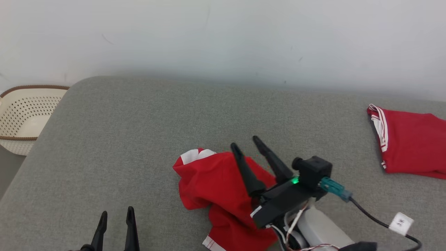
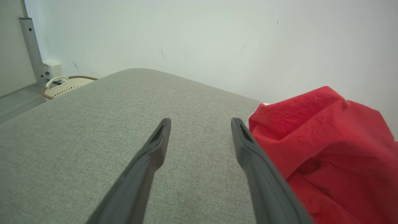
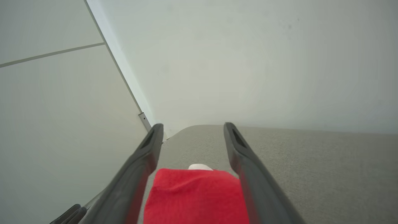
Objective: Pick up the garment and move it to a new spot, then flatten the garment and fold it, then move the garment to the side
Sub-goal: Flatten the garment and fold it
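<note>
R pincer [image 1: 245, 141] open above crumpled garment [image 1: 209, 181], prob. not touching.

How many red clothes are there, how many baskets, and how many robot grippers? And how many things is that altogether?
Red garments: 2 (crumpled garment, folded garment)
Baskets: 1 (cream basket)
Grippers: 2 (left gripper, right gripper)
Total: 5
</note>
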